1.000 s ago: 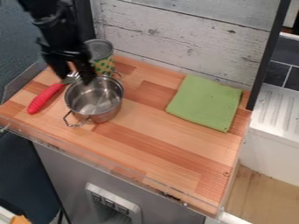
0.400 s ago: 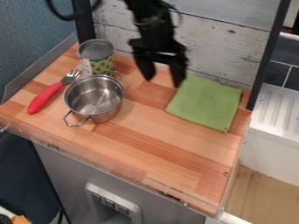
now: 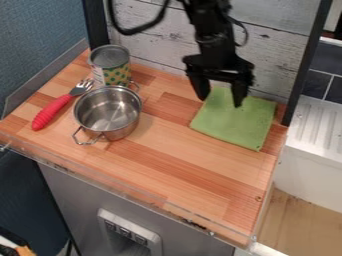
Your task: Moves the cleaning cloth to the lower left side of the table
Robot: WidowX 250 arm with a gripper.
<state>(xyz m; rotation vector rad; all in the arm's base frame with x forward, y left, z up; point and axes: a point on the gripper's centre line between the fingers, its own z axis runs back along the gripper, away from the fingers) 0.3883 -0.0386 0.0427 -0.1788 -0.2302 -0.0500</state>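
- Weathered white planks (image 3: pixel 157 42) back the striped wooden table (image 3: pixel 180 165).
- I have the black hand (image 3: pixel 220 101) pointing down, fingers apart, at the back side of the flat green cloth (image 3: pixel 234 122), near the table's back right corner.
- Toward the left sits an open, shiny steel pot (image 3: pixel 119 131), beside a dotted can (image 3: pixel 116 76).

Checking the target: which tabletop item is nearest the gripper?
The green cloth, with the gripper over its far edge; can, pot and fork are farther left.
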